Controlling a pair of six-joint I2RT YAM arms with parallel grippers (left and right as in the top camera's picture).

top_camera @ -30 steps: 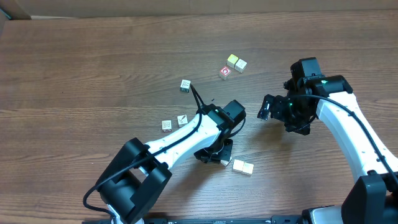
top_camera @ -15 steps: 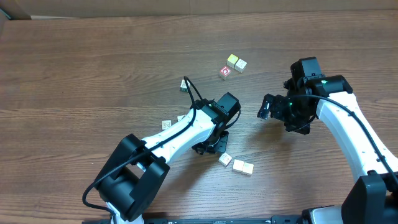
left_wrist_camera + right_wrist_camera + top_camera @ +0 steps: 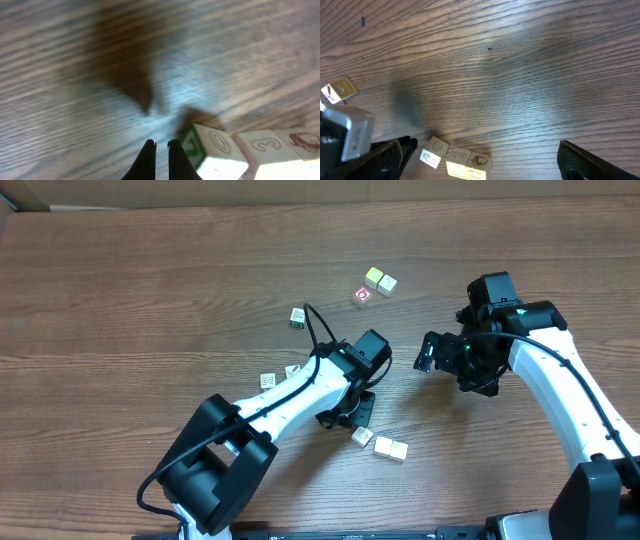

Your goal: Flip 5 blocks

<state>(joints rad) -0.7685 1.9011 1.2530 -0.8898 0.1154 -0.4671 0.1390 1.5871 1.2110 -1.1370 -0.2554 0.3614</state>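
Small pale wooden blocks lie scattered on the table: some [image 3: 298,317] at the back, two [image 3: 267,381] [image 3: 292,370] beside the left arm, and a joined pair [image 3: 391,448] near the front. A cube [image 3: 361,437] with "0" on top and a green-printed side [image 3: 212,147] lies left of that pair. My left gripper [image 3: 345,417] [image 3: 161,148] is shut and holds nothing, its tips just left of this cube. The "3" block [image 3: 263,146] [image 3: 459,156] and an acorn-picture block [image 3: 479,161] sit beside it. My right gripper [image 3: 430,352] [image 3: 487,146] hangs open above the table, apart from every block.
A yellow-topped cube [image 3: 373,277], a pale cube [image 3: 387,284] and a red-framed cube [image 3: 362,296] sit at the back. A "K" cube [image 3: 342,89] shows at the left of the right wrist view. The two arms are close together mid-table.
My left gripper has pulled back from the front cubes towards mid-table, and the "0" cube now lies in the open. The right arm has not moved.
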